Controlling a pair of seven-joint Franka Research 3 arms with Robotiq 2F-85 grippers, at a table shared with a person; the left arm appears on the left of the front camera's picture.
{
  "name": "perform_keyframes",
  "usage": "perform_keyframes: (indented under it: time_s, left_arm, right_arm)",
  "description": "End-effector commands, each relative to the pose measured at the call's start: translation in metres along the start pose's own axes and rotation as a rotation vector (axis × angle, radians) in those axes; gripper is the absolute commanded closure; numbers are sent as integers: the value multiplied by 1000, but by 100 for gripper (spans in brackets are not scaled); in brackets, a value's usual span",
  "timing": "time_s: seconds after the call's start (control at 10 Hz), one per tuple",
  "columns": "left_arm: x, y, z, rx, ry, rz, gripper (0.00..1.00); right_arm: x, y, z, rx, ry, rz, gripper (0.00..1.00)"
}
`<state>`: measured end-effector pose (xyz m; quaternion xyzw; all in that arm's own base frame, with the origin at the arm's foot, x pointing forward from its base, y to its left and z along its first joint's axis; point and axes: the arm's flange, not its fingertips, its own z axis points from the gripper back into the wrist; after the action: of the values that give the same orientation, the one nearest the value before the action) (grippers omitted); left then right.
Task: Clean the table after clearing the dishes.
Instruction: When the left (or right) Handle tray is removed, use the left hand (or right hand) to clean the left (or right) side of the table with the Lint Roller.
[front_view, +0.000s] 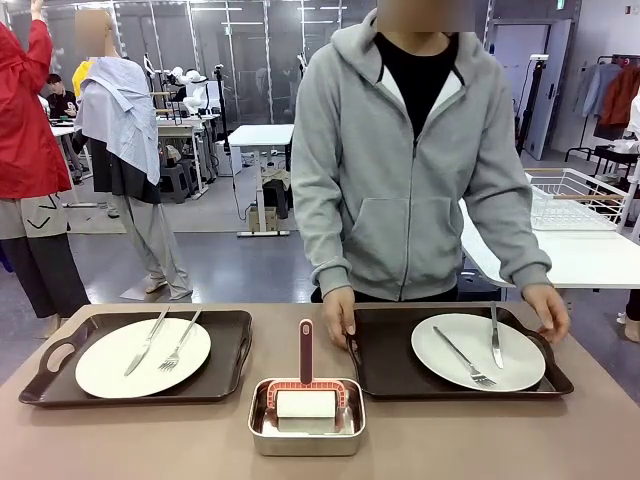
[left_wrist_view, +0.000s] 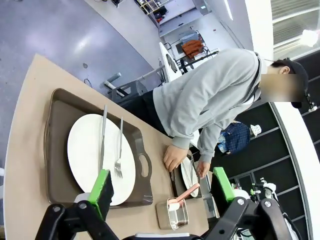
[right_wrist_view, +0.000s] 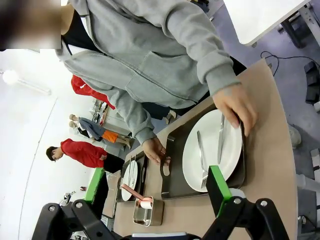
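- Table (front_view: 120, 440): taupe top across the lower frame of the front view. It carries two trays and a pan, so it is not yet cleared and, by my reading, wiping cannot start.
- Left tray (front_view: 228, 365): lower left. It holds the left plate (front_view: 105, 372), with knife (front_view: 148, 340) and fork (front_view: 180, 345) laid side by side on it, likely so that everything lifts as one load.
- Right tray (front_view: 385, 372): lower right. It holds the right plate (front_view: 450, 352) with cutlery (front_view: 470, 365) on top.
- Person: stands at the far side, with one hand (front_view: 338, 315) on the right tray's centre-side handle and the other hand (front_view: 548, 310) at its right end. I judge this two-handed hold suited to keeping the tray level.
- Pan (front_view: 306, 440): steel, bottom centre, between the trays and just apart from both.
- Roller (front_view: 306, 405): lies in the pan with its pink handle pointing toward the person. It is presumably parked there as the cleaning tool, within reach of either arm, and it is untouched.
- Left jaws: released and wide apart, with nothing between the green pads (left_wrist_view: 102, 192). They are held back on my side, short of the left tray.
- Right jaws: likewise released, pads (right_wrist_view: 217, 187) empty, held back short of the right tray.
- Stage, as judged: the start of the task, with the dishes to go first.
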<state>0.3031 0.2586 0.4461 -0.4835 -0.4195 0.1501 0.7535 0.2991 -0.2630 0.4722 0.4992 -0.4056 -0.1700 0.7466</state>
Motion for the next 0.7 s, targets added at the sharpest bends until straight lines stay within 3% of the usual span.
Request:
perform_keyframes:
  time_s: [0.0,0.6]
  left_arm:
    - [4,0,2,-22,-11,-11,0]
    - [4,0,2,-22,-11,-11,0]
  right_arm:
    - [0,3,1,11,-8,3,0]
    - [0,3,1,11,-8,3,0]
